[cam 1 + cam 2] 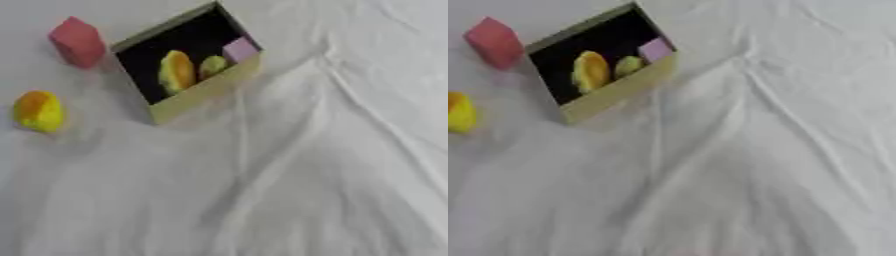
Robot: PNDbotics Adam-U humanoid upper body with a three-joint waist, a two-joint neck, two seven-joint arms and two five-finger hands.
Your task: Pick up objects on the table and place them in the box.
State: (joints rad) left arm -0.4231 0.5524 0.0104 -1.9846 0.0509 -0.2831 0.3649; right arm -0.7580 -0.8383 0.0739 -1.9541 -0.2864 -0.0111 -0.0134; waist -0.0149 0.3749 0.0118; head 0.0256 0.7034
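White cloth (289, 190), creased in long folds, covers the table and fills the near half of both views; nothing lies on this part. Neither robot hand shows in either view, so whether the fingers are spread, pressed together or pinching anything cannot be told.

Farther back on the left lies a yellow-and-orange fruit (38, 111), well apart from the box. Beyond it, the box (206, 92) sits askew with pale card walls and a dark inside. It holds three items: a yellow-orange piece (176, 71), a small yellow-green piece (213, 65) just beside it, and a lilac block (240, 49) in the front right corner. Farthest back, a pink block (77, 42) stands near the box's left wall, outside it.

Judged progress: three items placed, two left on the cloth, namely the fruit and the pink block.

View difference: the left eye view shows the fruit whole; the right eye view cuts it at the left edge.
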